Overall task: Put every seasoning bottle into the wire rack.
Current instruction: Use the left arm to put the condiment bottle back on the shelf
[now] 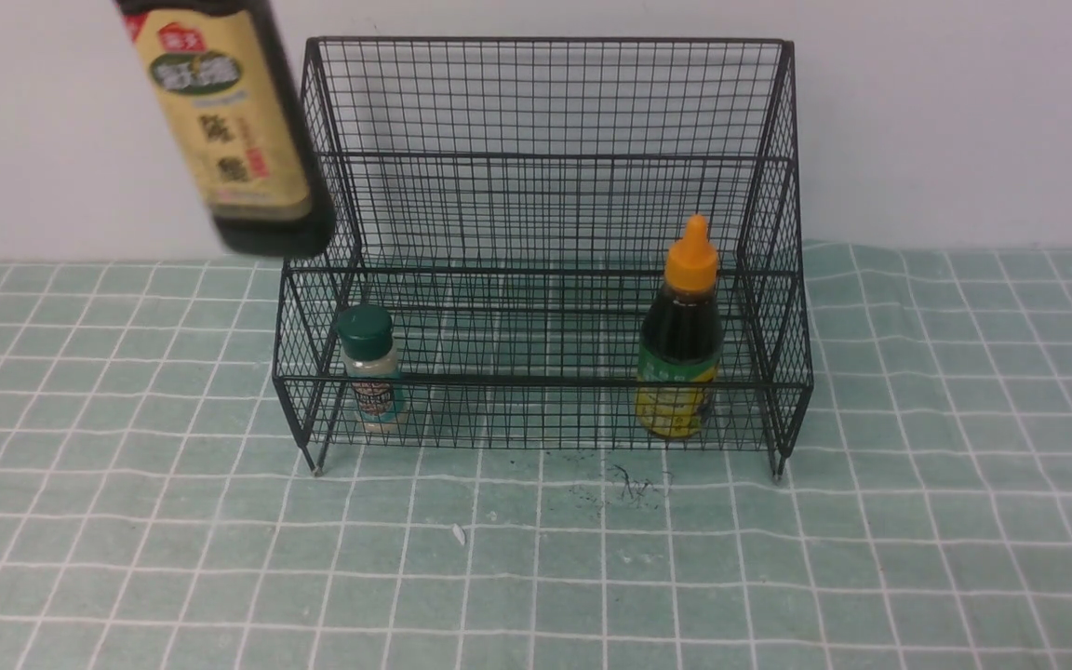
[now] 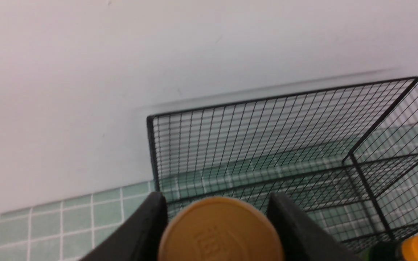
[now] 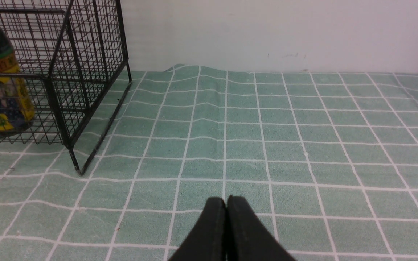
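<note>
Holding vinegar bottle [image 1: 238, 140] aloft beside wire rack [image 1: 545, 93], left gripper [image 2: 217, 208] grasps its cap; right gripper [image 3: 226, 217] clenched, empty.

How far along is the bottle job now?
Done: the shaker jar and the orange-capped bottle stand in the lower tier of the wire rack. In hand: the left gripper holds the vinegar bottle raised by the rack's left side. Left: setting it inside. The right gripper is shut, empty.

Left claw [image 2: 216, 203] gripping (right claw [image 3: 226, 201] closed).

Black wire rack [image 1: 555, 156], green cloth [image 1: 127, 558] with white grid lines.
</note>
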You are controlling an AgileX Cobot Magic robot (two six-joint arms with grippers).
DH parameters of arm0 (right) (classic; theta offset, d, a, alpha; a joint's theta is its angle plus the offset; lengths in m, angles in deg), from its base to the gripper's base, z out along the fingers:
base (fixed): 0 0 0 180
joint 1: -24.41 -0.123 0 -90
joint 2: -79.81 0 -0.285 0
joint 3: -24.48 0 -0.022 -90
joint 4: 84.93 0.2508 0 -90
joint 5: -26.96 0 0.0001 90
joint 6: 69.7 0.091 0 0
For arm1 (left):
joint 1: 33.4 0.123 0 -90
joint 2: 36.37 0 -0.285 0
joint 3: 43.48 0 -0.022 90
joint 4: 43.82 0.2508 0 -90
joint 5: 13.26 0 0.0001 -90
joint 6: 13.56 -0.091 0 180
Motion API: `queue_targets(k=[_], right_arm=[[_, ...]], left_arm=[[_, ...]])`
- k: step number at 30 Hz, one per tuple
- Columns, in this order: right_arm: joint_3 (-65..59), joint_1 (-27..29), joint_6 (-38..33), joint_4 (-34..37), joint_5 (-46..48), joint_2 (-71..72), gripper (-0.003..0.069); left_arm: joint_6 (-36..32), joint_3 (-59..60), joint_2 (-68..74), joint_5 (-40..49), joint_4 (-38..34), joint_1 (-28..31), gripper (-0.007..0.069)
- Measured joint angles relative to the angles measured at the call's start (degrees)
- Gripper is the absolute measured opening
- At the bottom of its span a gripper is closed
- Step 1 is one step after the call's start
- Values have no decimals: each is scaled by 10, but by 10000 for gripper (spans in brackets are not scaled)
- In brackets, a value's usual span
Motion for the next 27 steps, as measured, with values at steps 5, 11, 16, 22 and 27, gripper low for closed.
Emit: queue_targets(k=[5,11,16,22,27], right_arm=[[0,0,0,0,0,0,-10],[0,0,0,0,0,0,-10],[0,0,0,0,0,0,-10],[0,0,0,0,0,0,-10],[0,0,0,0,0,0,-10]], left_arm=[[0,0,30,-54,-4,-19,316],[0,0,86,-64,-3,-23,316],[0,1,117,-90,4,-23,316],[0,2,124,-110,4,-23,316],[0,2,125,-116,6,-23,316]])
